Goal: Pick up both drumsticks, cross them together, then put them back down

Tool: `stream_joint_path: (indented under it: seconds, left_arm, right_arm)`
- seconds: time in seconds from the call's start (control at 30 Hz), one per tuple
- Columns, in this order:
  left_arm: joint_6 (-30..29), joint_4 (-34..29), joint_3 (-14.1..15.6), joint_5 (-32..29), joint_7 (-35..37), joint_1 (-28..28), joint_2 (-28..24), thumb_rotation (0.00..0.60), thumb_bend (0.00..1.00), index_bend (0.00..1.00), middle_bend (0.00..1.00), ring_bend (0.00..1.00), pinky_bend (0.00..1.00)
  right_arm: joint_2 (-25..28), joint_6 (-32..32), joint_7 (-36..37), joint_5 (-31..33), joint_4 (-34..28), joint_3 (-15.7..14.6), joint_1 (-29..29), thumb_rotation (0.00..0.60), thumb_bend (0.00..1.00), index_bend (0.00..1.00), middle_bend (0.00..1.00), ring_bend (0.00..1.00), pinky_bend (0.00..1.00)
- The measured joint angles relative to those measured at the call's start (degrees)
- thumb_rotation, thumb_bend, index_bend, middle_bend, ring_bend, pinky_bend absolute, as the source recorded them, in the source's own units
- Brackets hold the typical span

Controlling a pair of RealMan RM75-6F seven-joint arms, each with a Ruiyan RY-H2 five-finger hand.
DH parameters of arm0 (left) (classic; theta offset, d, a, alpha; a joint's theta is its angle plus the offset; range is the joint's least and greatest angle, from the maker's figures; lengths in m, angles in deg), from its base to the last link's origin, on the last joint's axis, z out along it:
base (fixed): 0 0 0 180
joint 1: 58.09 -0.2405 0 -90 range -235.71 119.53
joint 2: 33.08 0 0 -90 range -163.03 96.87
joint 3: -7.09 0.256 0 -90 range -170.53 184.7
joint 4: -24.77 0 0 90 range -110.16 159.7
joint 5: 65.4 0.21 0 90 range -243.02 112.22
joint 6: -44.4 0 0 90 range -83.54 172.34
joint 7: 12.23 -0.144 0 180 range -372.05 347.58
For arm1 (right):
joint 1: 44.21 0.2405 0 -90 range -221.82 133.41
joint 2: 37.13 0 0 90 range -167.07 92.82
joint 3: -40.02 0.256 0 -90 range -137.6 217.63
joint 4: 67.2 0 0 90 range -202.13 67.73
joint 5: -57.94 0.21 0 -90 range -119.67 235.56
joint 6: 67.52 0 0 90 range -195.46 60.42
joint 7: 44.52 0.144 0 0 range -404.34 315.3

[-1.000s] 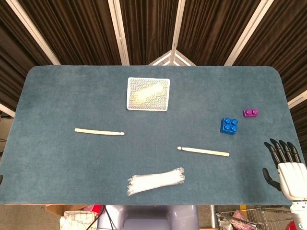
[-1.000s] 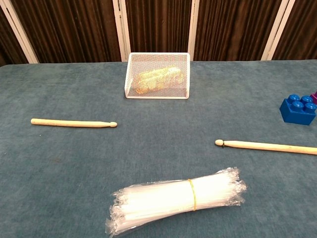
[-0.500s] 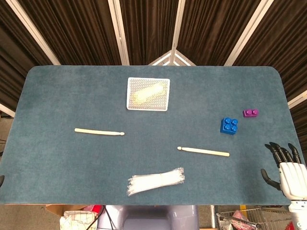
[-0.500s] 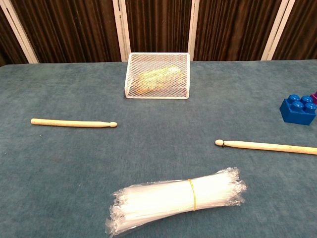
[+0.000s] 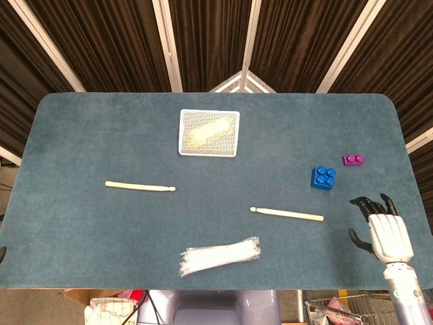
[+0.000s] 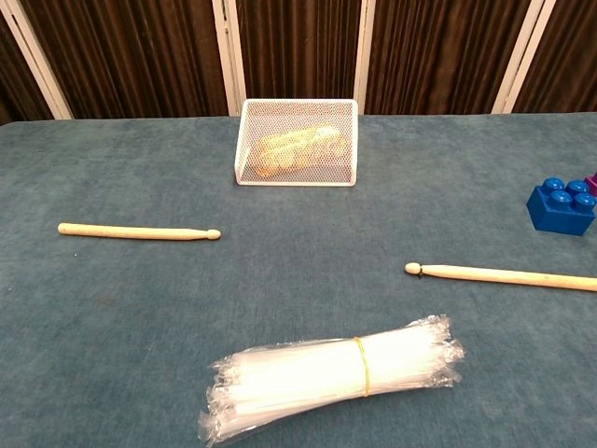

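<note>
Wooden drumsticks both lie flat on the blue felt table (image 5: 81,122), well apart; the left drumstick (image 5: 140,185) sits left of centre, the right drumstick (image 5: 287,214) near the right hand (image 5: 379,227), whose dark fingers are spread and hold nothing; picking up, crossing and setting down all seem left to do; the left hand is out of both views but for a fingertip at the head view's left edge; the chest view crops the right drumstick's butt end.

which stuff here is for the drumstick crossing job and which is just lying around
For the job:
left drumstick
right drumstick
right hand, empty, fingers spread

Lying about:
white mesh basket with something yellowish inside
blue building block
purple building block
banded bundle of clear plastic sleeves
</note>
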Motion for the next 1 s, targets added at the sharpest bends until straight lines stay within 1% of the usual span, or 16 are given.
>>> stream_joint_path:
  seconds: [0.07,0.17,0.23,0.37,0.5,0.57,0.7,1.0]
  left_arm:
    - [0.41,-0.09,0.00,-0.23,-0.76,0.14,0.14,0.600,0.40,0.07,0.00,0.00,0.02]
    - [0.68,-0.19,-0.05,-0.40,-1.55,0.35,0.44,0.600,0.40,0.07,0.00,0.00,0.02]
    - [0.69,-0.12,-0.19,-0.61,-1.80,0.43,0.66,0.600,0.40,0.07,0.00,0.00,0.02]
    - [0.95,0.11,-0.39,-1.05,-1.81,0.61,0.78,0.600,0.40,0.07,0.00,0.00,0.02]
    - [1.41,0.28,-0.58,-1.70,-1.62,0.77,0.76,0.600,0.40,0.07,0.00,0.00,0.02]
    - [1.73,0.42,-0.72,-2.17,-1.40,0.89,0.70,0.600,0.40,0.07,0.00,0.00,0.02]
    - [2.07,0.70,-0.97,-2.83,-1.04,1.02,0.64,0.600,0.40,0.07,0.00,0.00,0.02]
    - [2.44,0.84,-1.13,-3.53,-1.02,1.18,0.67,0.600,0.40,0.07,0.00,0.00,0.02]
  right_arm:
    - [-0.44,-1.58,-2.45,2.47,-0.59,0.76,1.24,0.600,0.33,0.31,0.26,0.29,0.10]
    - [-1.73,-3.42,-7.43,6.56,-1.40,1.89,3.21,0.600,0.32,0.36,0.28,0.29,0.10]
    - [-3.31,-4.40,-11.16,9.08,-1.78,2.61,4.73,0.600,0.32,0.39,0.29,0.30,0.10]
    - [-8.56,-6.25,-18.38,14.64,-1.76,3.96,8.22,0.600,0.32,0.41,0.34,0.33,0.10]
    - [-14.19,-6.15,-24.61,19.34,-1.08,4.59,11.02,0.600,0.32,0.41,0.37,0.34,0.10]
    - [-16.67,-6.02,-26.62,21.30,-0.12,4.72,12.25,0.600,0.32,0.41,0.39,0.35,0.10]
    - [-19.88,-5.73,-29.03,23.92,2.21,4.67,13.89,0.600,0.32,0.42,0.41,0.35,0.10]
    - [-22.91,-6.41,-29.69,27.23,6.92,4.85,15.94,0.600,0.32,0.46,0.44,0.37,0.10]
